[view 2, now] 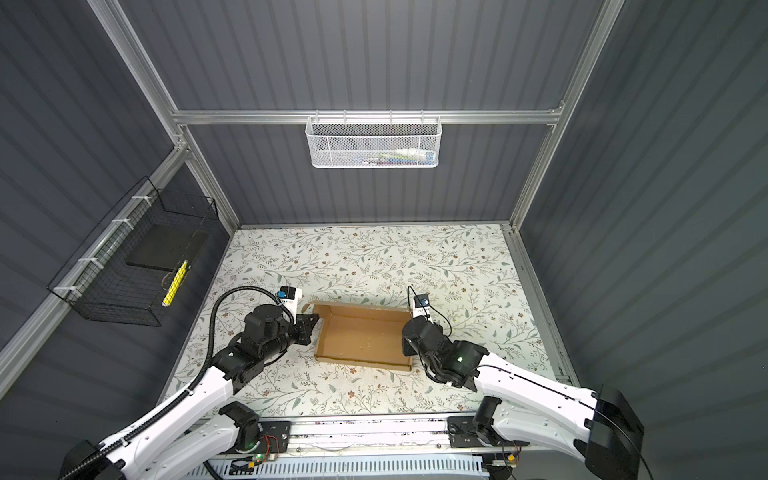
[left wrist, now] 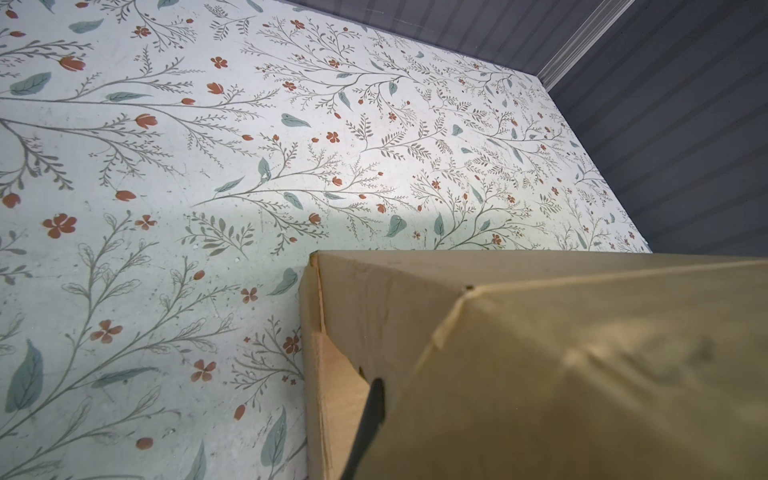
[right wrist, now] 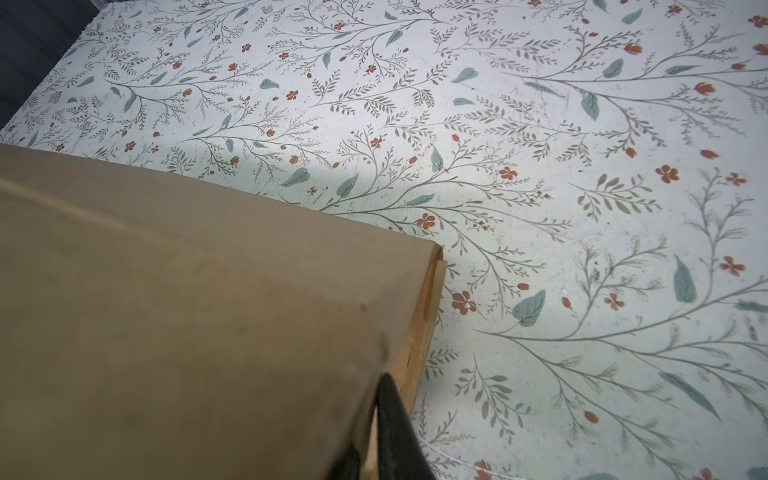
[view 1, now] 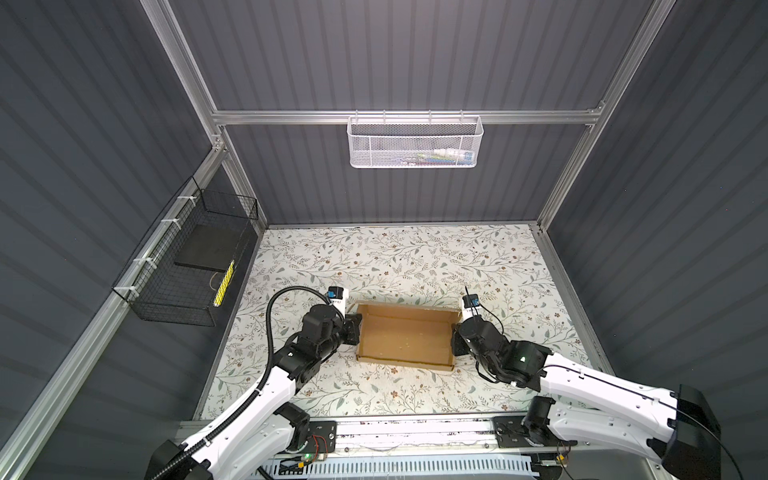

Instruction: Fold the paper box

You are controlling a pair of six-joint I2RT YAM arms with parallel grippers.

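The paper box (view 1: 405, 336) (view 2: 361, 338) is a brown cardboard tray held tilted between my grippers, its back edge raised off the floral table, with its walls standing. My left gripper (view 1: 355, 328) (view 2: 311, 326) sits at the box's left end, shut on that end wall. In the left wrist view one black finger (left wrist: 371, 409) lies against the cardboard (left wrist: 540, 353), which hides the other finger. My right gripper (view 1: 455, 338) (view 2: 408, 340) is at the right end, shut on that end wall. In the right wrist view a black finger (right wrist: 395, 428) presses the outside of the cardboard (right wrist: 187, 311).
A white mesh basket (view 1: 415, 141) hangs on the back wall rail. A black wire basket (view 1: 187, 266) is fixed to the left wall above the table's edge. Grey walls close in three sides of the table (view 1: 415, 257). The arm bases' rail (view 1: 415, 432) runs along the front.
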